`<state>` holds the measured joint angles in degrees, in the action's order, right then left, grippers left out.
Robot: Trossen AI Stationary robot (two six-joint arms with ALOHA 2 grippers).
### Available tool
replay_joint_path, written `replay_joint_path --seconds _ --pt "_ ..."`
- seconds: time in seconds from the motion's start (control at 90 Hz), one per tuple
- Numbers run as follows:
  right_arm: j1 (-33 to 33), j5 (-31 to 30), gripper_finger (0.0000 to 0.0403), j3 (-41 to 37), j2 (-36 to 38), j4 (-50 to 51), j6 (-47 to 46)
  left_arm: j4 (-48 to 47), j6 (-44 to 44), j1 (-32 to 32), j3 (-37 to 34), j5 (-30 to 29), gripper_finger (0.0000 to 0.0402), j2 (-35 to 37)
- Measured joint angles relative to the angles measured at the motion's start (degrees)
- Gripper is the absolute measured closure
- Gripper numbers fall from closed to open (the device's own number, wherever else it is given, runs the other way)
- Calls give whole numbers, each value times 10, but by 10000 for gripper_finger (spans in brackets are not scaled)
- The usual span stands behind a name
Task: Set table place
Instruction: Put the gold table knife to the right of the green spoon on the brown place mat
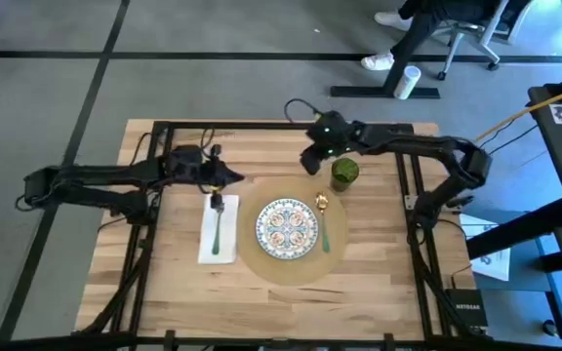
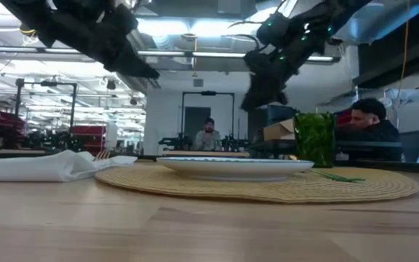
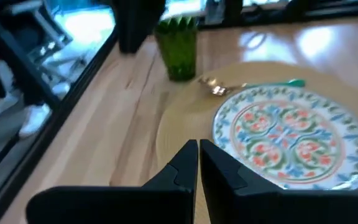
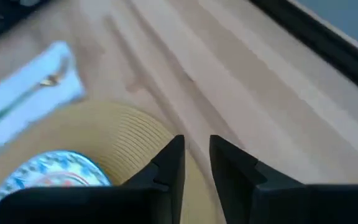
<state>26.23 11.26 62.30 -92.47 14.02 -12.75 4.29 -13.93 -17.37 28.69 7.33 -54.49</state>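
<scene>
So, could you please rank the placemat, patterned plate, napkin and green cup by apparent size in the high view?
1. placemat
2. patterned plate
3. napkin, near the plate's size, so that order is unsure
4. green cup

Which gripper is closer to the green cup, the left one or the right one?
The right. The right gripper hovers just beside the green cup, toward the table's far edge. The left gripper is farther off, above the napkin.
</scene>
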Motion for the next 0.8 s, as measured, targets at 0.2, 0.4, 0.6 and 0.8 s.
replay_joint_path --seconds 0.2,0.4,0.6,0.8 --pt "-10 4 340 71 -70 8 13 17 -2 -1 -35 13 402 62" --pt "-36 3 340 157 -127 26 61 21 9 -34 -71 13 402 98" --pt "-47 4 340 227 -173 60 87 6 47 -87 -79 -8 402 99" --pt "-46 4 340 253 -198 68 88 -33 112 -142 -78 -136 402 99"
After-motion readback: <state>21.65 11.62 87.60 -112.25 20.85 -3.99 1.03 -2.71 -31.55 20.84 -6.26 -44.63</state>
